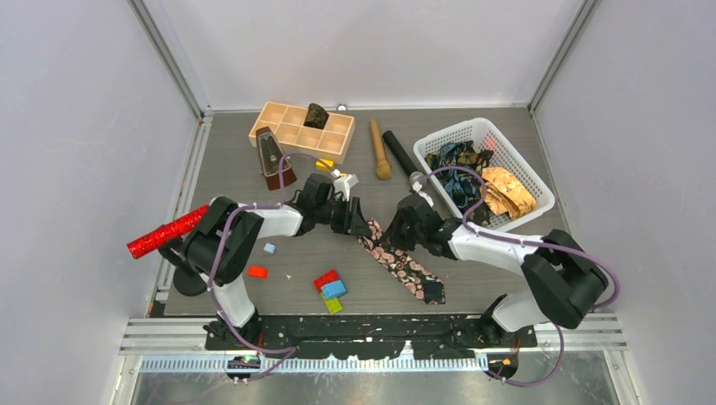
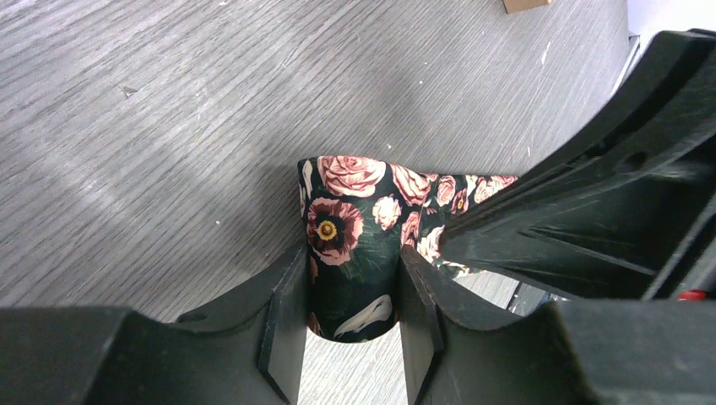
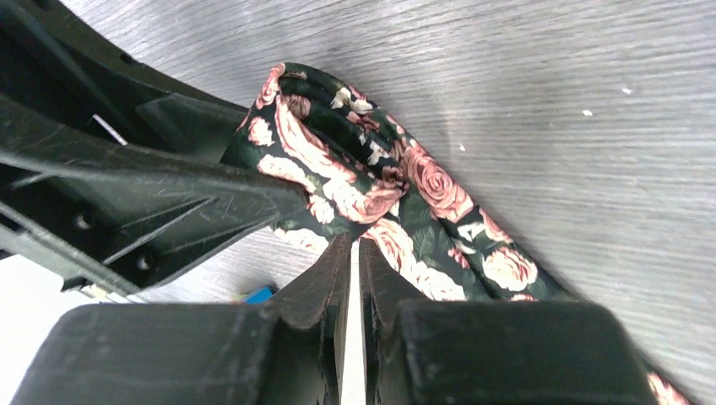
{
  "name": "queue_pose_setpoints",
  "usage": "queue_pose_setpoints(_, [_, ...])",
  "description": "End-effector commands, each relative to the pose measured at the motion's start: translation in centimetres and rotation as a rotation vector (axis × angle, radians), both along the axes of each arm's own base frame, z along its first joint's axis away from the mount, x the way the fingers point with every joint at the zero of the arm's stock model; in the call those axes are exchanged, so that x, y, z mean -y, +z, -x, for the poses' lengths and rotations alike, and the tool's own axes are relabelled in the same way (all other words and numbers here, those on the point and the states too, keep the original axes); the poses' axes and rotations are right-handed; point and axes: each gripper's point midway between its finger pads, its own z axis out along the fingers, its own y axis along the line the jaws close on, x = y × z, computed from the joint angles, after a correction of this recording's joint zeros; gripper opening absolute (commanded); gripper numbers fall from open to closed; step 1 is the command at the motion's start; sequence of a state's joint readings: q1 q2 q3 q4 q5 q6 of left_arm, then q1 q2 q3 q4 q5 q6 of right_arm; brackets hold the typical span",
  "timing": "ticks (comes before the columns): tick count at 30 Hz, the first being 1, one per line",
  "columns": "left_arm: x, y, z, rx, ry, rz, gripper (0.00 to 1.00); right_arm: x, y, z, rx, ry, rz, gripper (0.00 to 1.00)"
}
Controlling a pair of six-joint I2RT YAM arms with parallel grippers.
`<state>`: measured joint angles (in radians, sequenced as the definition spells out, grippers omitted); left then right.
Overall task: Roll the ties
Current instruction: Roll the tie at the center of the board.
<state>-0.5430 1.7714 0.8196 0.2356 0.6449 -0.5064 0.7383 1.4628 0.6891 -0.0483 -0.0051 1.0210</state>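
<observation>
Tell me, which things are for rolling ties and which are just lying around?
For the job: flowery tie; bundled ties in the white basket.
Lying about: red glittery microphone; metronome; wooden tray; coloured blocks; wooden pestle; black microphone.

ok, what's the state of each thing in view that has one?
floral tie: lying flat, one end curled into a loose roll
left gripper: shut on that roll
right gripper: shut, nothing visible between its fingers, tip beside the floral tie
basket: holds crumpled, unrolled ties
metronome: lying on its back
</observation>
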Motion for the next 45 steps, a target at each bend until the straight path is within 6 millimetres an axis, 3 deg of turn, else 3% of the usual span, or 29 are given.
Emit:
queue_pose_setpoints(1, [0.0,1.2,-0.2,0.090,0.000,-0.014,0.40,1.5,2.6,0.1,0.081,-0.028,0.008,0.16])
queue_pose_setpoints(6, [-0.4,1.8,-0.1,0.174,0.009,-0.085,0.38,3.8,3.2,0.4,0.123,-0.090,0.049,0.17])
queue_pose_setpoints(14, [-1.3,2.0,0.0,0.326,0.032,-0.276,0.36,6.1,1.6,1.9,0.104,-0.128,0.092,0.17])
queue_pose_setpoints(30, [-4.6,2.8,-1.4,0.534,0.177,-0.618,0.27,6.4,1.3,2.2,0.098,-0.127,0.093,0.17])
queue_pose_setpoints(45, [-5.4,3.5,-1.7,0.750,0.227,-0.917,0.27,6.6,1.2,2.4,0.096,-0.130,0.094,0.17])
